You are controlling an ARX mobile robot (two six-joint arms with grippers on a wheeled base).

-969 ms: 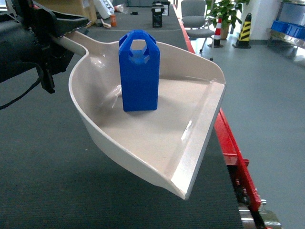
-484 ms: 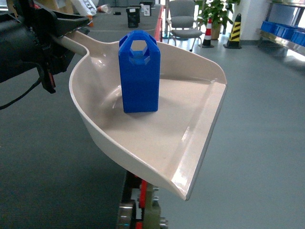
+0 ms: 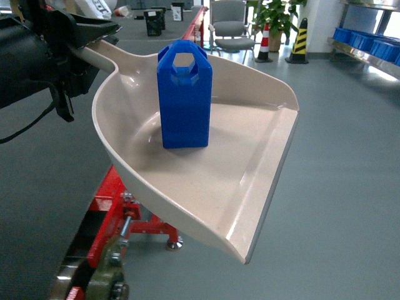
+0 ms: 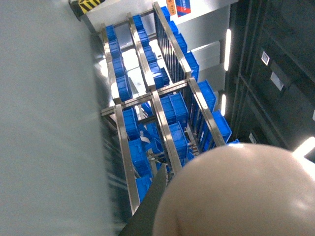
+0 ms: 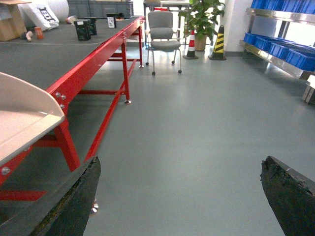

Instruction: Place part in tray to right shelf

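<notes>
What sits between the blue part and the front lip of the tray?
Nothing: in the head view the part stands upright near the back of the tray, and only bare cream floor runs from it to the front lip.

A smooth grey floor (image 5: 197,123) spreads out ahead of me. To my left runs a long red-framed desk (image 5: 106,49) with a dark top. Beyond it I see a grey office chair (image 5: 163,30), a potted plant (image 5: 203,17) and a yellow-and-black striped cone (image 5: 218,42). Steel racks holding blue crates (image 5: 275,46) line the right side.
</notes>
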